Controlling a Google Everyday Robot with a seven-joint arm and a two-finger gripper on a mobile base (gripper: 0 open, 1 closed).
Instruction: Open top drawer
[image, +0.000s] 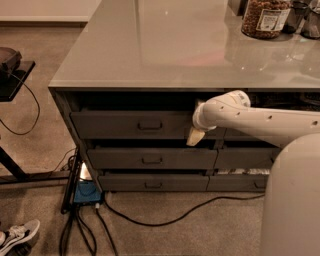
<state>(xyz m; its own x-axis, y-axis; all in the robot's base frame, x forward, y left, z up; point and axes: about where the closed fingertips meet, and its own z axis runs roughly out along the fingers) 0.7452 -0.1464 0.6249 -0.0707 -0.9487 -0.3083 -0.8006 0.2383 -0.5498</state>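
Note:
The top drawer (115, 125) is the wide dark-grey front just under the counter, with a small rectangular pull handle (150, 125) at its centre. A dark gap shows above its front panel. My gripper (195, 136) sits at the drawer's right end, to the right of the handle and apart from it. Its cream tip points down left of the seam between this stack and the neighbouring one. The white arm (260, 120) reaches in from the right, in front of the drawer fronts there.
Two shallower drawers (150, 160) lie below, and others stand to the right. A jar (265, 17) stands on the glossy counter (175, 45). Cables and a blue box (87, 192) lie on the floor, with a shoe (17, 235) and a black stand (10, 70) at the left. The robot's pale body (292, 200) fills the lower right.

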